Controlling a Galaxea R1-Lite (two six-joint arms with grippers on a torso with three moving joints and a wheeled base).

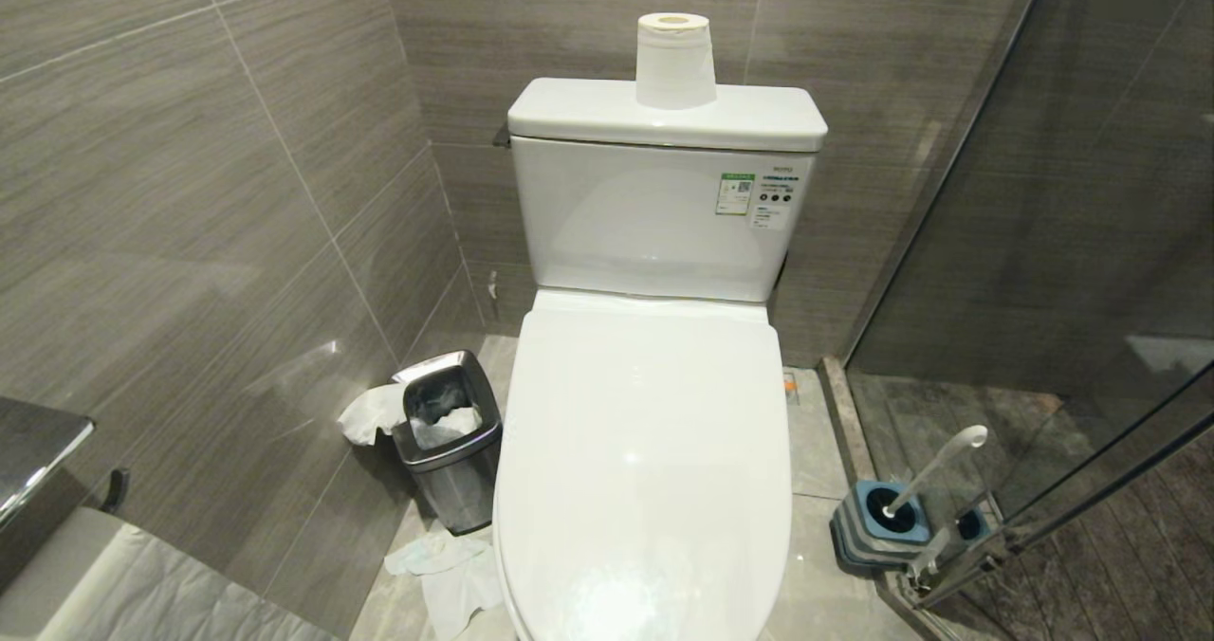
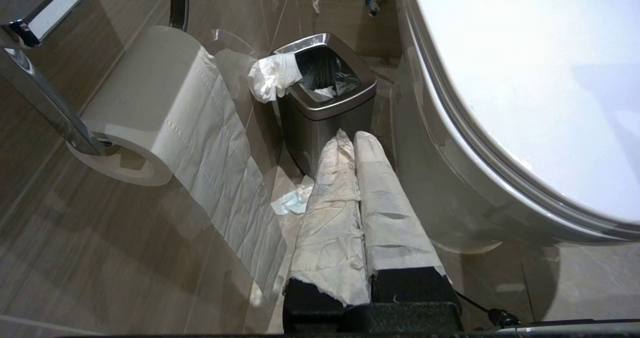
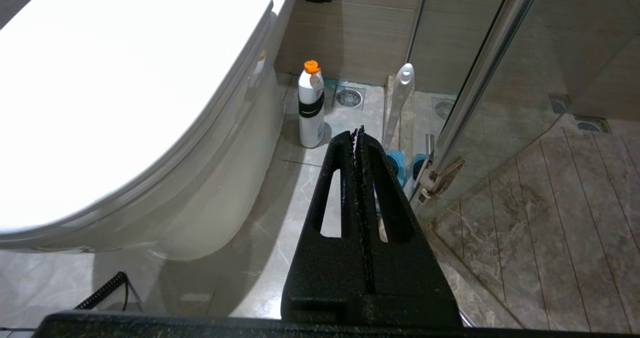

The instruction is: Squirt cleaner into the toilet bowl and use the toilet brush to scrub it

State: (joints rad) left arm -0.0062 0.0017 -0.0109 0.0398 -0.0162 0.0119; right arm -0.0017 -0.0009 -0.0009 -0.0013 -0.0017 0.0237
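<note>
The toilet bowl (image 1: 645,470) fills the middle of the head view, its white lid down over the seat, with the cistern (image 1: 664,214) behind it against the grey tiled wall and a paper roll (image 1: 674,61) upright on the cistern's top. A square steel bin (image 1: 448,437) stands on the floor just beside the bowl on the robot's left. On the right, by the glass shower door, the toilet brush (image 1: 934,470) leans in its blue-and-grey holder (image 1: 877,527). The cleaner (image 3: 311,105), orange-capped, stands upright on the floor between bowl and brush. The left gripper (image 2: 352,140), its fingers wrapped in white paper, hangs low near the bin, jaws together and empty. The right gripper (image 3: 358,133) hangs near the brush, jaws likewise pressed together.
</note>
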